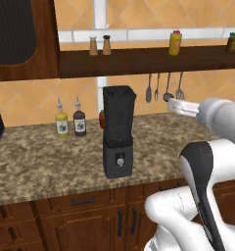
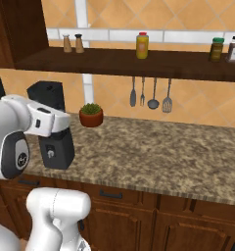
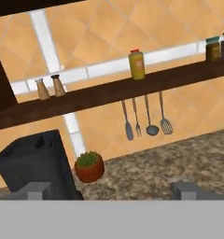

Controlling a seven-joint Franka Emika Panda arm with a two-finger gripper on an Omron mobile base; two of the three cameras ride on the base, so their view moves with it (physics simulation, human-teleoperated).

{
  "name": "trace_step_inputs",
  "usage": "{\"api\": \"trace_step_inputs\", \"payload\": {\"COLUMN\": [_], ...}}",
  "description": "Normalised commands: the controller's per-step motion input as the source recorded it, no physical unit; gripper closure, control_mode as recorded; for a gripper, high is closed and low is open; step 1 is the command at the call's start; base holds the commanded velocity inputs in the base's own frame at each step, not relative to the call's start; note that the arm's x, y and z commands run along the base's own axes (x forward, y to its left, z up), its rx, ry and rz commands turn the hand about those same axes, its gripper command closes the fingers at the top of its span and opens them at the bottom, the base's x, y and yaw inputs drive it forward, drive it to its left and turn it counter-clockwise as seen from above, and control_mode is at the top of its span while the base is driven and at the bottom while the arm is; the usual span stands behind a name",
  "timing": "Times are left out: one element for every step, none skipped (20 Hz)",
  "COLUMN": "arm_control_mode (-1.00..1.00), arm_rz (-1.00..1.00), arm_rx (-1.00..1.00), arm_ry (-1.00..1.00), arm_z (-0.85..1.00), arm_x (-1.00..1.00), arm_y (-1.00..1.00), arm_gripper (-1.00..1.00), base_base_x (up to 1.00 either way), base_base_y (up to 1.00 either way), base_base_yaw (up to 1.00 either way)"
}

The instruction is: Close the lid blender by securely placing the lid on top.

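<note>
The white arm is bending up from the bottom of both base views. Its elbow is sitting high, and its hand end is reaching out level above the surface [image 1: 41,162]. In the hand view, the pincer [image 3: 111,190] is looking slanted at the wall, and its two finger tips [image 3: 38,190] are standing far apart with nothing between them, so it is released.

The blender [image 1: 118,130] is standing upright on the speckled surface, near the front edge. Its round knob is facing forward. The top of its jar is looking open in the left base view. The arm is hiding part of the blender in the right base view.

A small potted plant [image 2: 91,114] is sitting just behind the blender. Two sauce bottles [image 1: 70,121] are standing to its left. Their labels are too small to read. A yellow bottle [image 2: 142,45] is standing on the shelf [image 2: 139,63].
</note>
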Motion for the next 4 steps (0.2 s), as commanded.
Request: {"api": "trace_step_inputs", "payload": {"arm_control_mode": [-1.0, -1.0, -1.0, -1.0], "arm_rz": [0.0, 0.0, 0.0, 0.0], "arm_rx": [0.01, 0.01, 0.02, 0.03], "arm_ry": [-0.01, 0.0, 0.0, 0.0], "arm_z": [-0.47, -0.47, -0.51, -0.5], "arm_x": [-1.0, -1.0, -1.0, -1.0], "arm_y": [-1.0, -1.0, -1.0, -1.0], "arm_gripper": [-1.0, -1.0, -1.0, -1.0], "base_base_x": [0.0, 0.0, 0.0, 0.0], "base_base_y": [0.0, 0.0, 0.0, 0.0], "base_base_yaw": [0.0, 0.0, 0.0, 0.0]}}
